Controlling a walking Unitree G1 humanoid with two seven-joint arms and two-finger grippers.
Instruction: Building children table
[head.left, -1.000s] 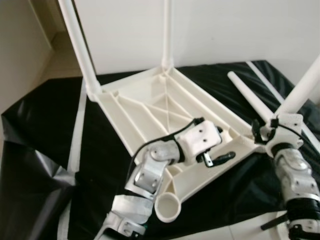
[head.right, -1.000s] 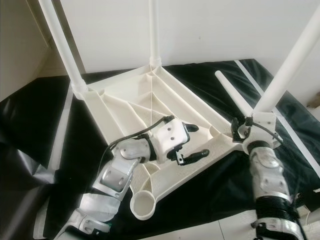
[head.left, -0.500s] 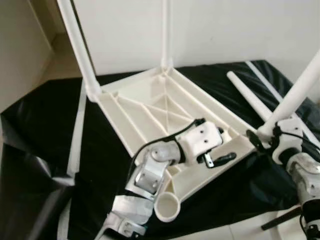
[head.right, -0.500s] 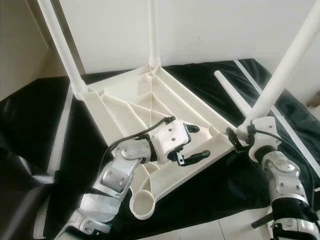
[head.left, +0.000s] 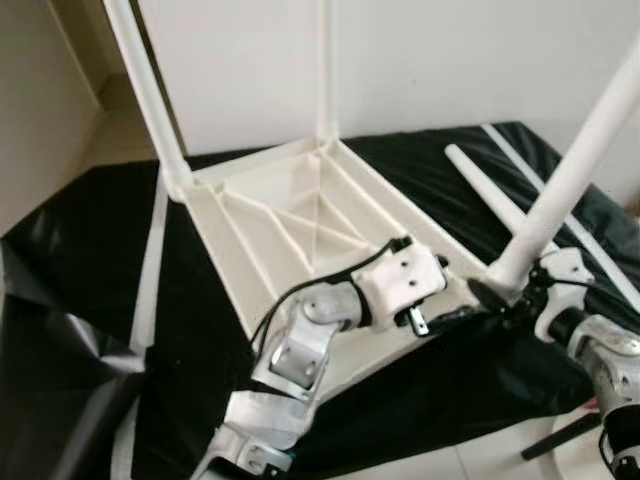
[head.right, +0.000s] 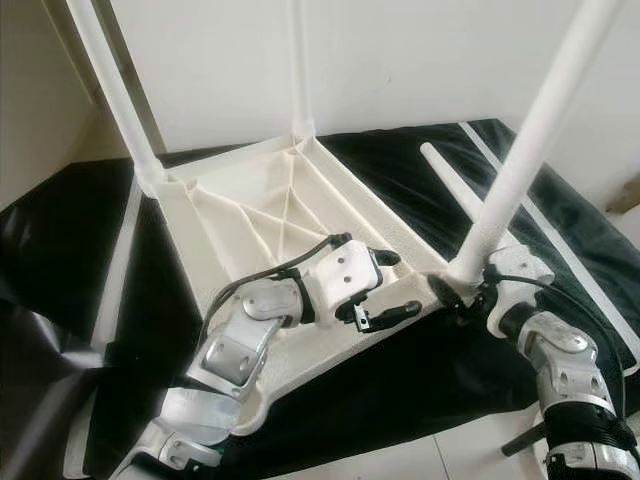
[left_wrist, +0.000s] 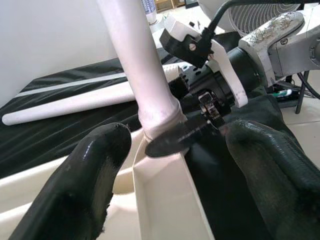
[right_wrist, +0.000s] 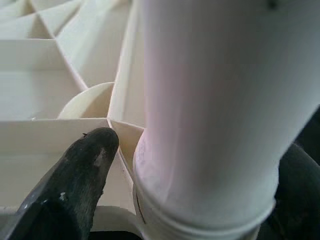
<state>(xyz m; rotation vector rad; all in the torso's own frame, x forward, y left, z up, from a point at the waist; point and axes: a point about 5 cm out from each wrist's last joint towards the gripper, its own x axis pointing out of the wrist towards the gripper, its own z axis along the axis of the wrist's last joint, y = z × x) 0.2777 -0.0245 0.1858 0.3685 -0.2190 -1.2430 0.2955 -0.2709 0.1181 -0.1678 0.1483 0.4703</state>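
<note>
- The upturned table top lies on black sheeting, 2 legs upright at its far corners.
- The right gripper holds its open fingers around a third table leg at the near corner socket.
- The left gripper, fingers apart, is held above the table top just beside that corner.
- A loose leg lies beyond the right gripper.

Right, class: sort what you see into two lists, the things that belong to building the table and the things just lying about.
Part of the job:
- upturned white table top
- leg at the near right corner, between the open fingers of the right end effector
- two legs already standing at the far corners
- loose leg
- left end effector, held above the table top

Lying about:
- black sheet
- white wall
</note>
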